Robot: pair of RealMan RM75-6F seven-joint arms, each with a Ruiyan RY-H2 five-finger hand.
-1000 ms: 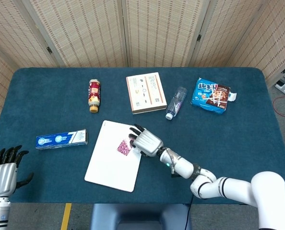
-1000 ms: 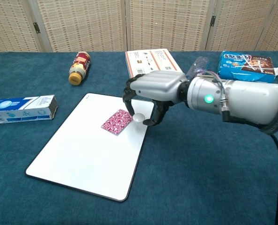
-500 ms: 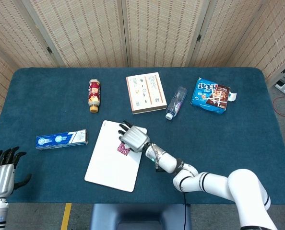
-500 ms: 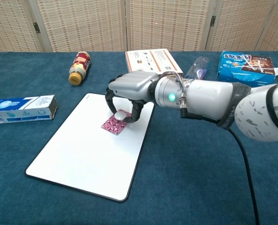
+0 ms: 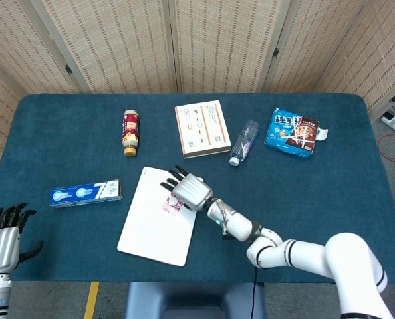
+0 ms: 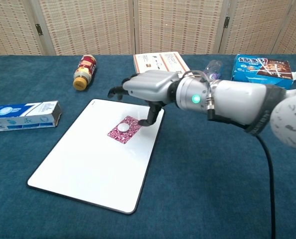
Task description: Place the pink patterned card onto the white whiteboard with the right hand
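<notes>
**Inspector:** You have the pink patterned card [image 6: 123, 130] lying flat on the white whiteboard [image 6: 88, 174], toward its far right corner, with a small white round disc [image 6: 123, 127] sitting on top of it. I judge that disc to be a magnet, though the frames cannot confirm it.

**Operator:** And my right hand?

**Inspector:** Your right hand [image 6: 147, 88] hovers just above and behind the card, fingers spread and grasping nothing. One fingertip [image 6: 144, 122] points down near the card's far edge; whether it touches the board I cannot tell. Your left hand [image 5: 3, 239] hovers at the table's near left corner, fingers apart, holding nothing.

**Operator:** If I need to take the card up again, how does it handle?

**Inspector:** Expect it to be very light, thin and somewhat flexible. It lies flush on a smooth, likely slippery surface, so it offers you no edge to get under from above. A push would probably slide it rather than lift it. If the disc is a magnet, it pins the card, and you would have to lift the disc away first.

**Operator:** Where would you take hold?

**Inspector:** At a corner or the edge nearest the board's right rim, drawing it past the rim so thumb and finger can pinch it. Keep the pinch light; too much force would probably crease it. As placement stands, I judge the card is where the task wants it.
</notes>
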